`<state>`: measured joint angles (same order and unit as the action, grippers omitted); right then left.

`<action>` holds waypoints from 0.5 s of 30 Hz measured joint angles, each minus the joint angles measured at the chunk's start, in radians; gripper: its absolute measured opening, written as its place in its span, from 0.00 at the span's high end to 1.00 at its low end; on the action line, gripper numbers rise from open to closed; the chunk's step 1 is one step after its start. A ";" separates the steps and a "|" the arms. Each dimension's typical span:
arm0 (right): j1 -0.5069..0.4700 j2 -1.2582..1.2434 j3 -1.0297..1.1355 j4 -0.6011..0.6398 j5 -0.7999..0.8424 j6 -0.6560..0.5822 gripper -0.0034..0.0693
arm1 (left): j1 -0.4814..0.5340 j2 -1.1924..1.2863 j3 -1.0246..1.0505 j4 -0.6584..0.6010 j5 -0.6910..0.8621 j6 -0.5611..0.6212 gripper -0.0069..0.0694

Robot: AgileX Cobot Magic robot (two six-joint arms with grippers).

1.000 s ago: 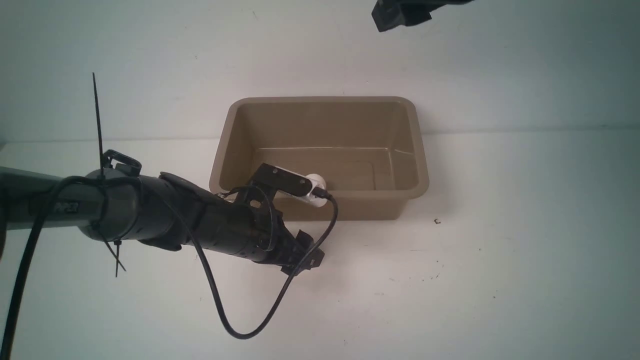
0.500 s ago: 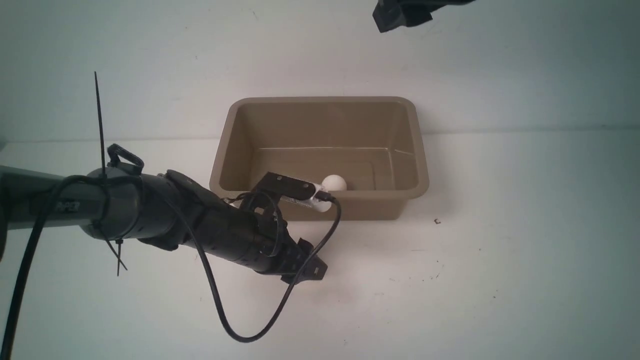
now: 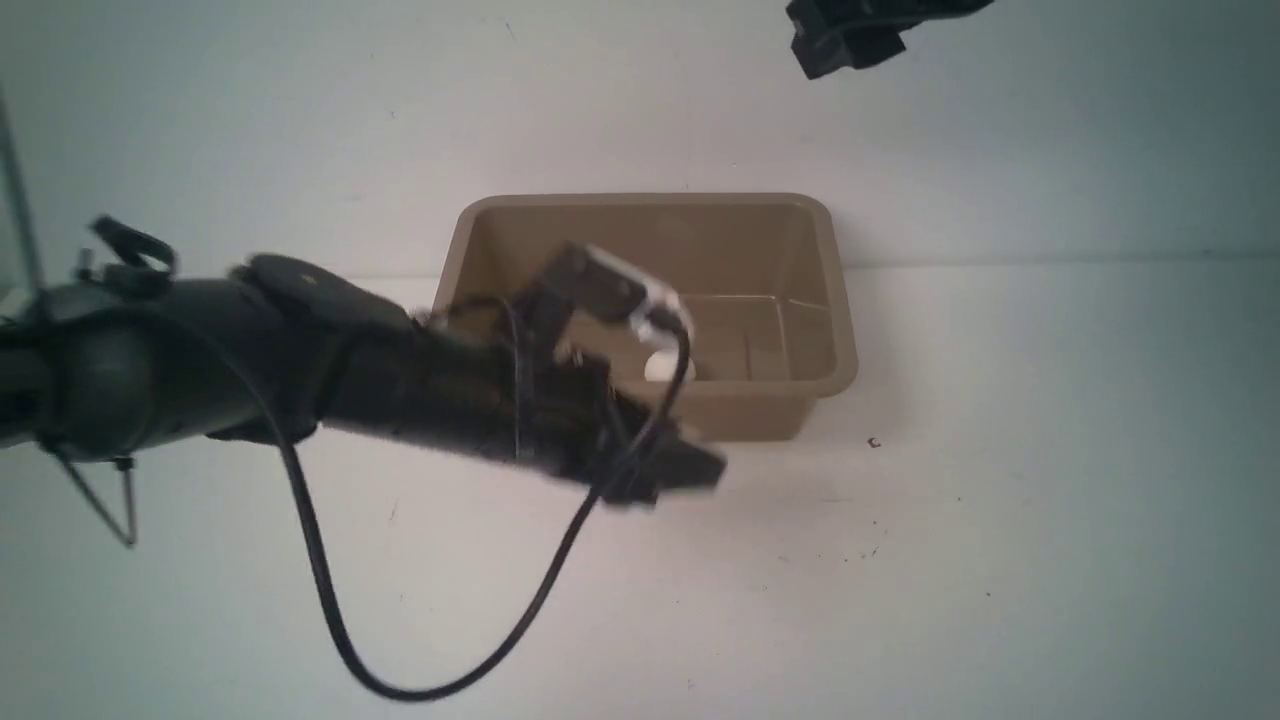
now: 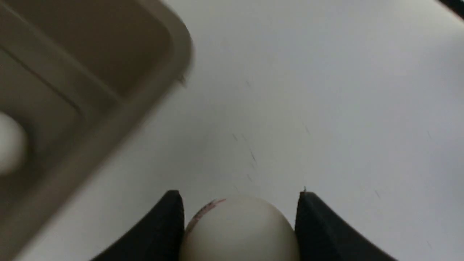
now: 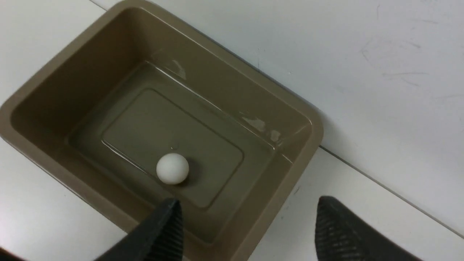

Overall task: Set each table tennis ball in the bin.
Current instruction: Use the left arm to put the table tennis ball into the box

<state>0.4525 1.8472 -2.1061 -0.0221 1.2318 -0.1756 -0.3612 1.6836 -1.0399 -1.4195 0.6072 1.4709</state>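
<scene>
- Front view: we see the left arm [image 3: 250,370] lying blurred across the white table [image 3: 1000,520] in front of the bin [image 3: 838,300]. The left gripper [image 3: 685,468] is just before the bin's near wall, and we cannot tell its jaws from here. A loose ball [image 3: 664,368] rests on the bin floor, partly behind the arm's cable [image 3: 320,600]. The right gripper [image 3: 845,40] shows at the top edge, well apart from the bin.
- Left wrist view: the left gripper [image 4: 239,195] pinches the held ball [image 4: 239,232] between its black fingers [image 4: 159,235]. It is above bare table, beside the bin's corner. We note a reddish mark [image 4: 204,214] on this ball.
- Right wrist view: the right gripper [image 5: 249,203] is spread wide with nothing between its jaws, above the bin's rim. The loose ball [image 5: 172,168] lies alone inside the bin.
</scene>
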 joint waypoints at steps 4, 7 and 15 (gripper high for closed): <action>0.000 0.000 0.000 0.004 0.001 0.014 0.34 | 0.000 -0.028 -0.021 -0.146 -0.159 0.082 0.45; 0.000 0.000 0.000 0.022 0.010 0.023 0.34 | 0.000 -0.016 -0.053 -0.226 -0.290 0.160 0.45; 0.000 0.000 0.000 0.048 0.035 0.025 0.34 | 0.000 0.155 -0.185 -0.294 -0.465 0.268 0.45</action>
<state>0.4525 1.8472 -2.1061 0.0259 1.2669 -0.1505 -0.3612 1.8390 -1.2254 -1.7137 0.1425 1.7392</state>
